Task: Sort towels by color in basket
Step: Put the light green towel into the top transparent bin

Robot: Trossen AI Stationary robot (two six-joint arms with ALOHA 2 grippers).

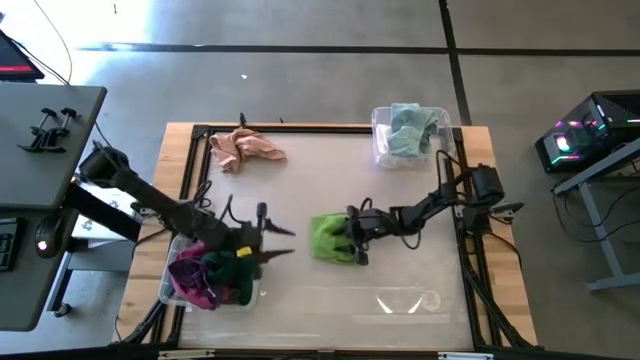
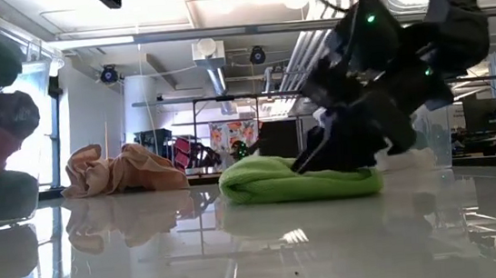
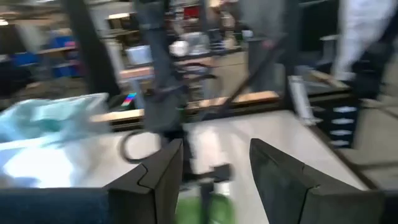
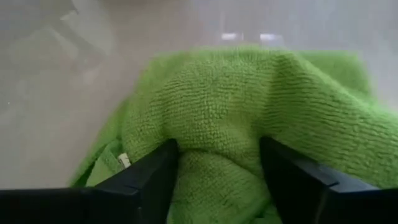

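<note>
The right end effector (image 1: pixel 352 238) is down on the lime green towel (image 1: pixel 328 237) near the table (image 1: pixel 300 190) centre, fingers (image 4: pixel 149 177) pressed into the folds, seemingly closing on a bunch. The step is the pick-up. Next it needs a firm pinch, then a lift. The left end effector (image 1: pixel 262 235), released, hovers at nine o'clock by the bin (image 1: pixel 172 285) of dark towels.

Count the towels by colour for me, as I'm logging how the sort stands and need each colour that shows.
Lime green terry towel, under the right gripper: 1
Peach-pink crumpled towel, loose on the table: 1
Pale teal towel, in the far clear bin: 1
Magenta towel, in the near clear bin: 1
Dark green towel, same bin: 1
Total showing: 5; others may be hidden in the bins.
</note>
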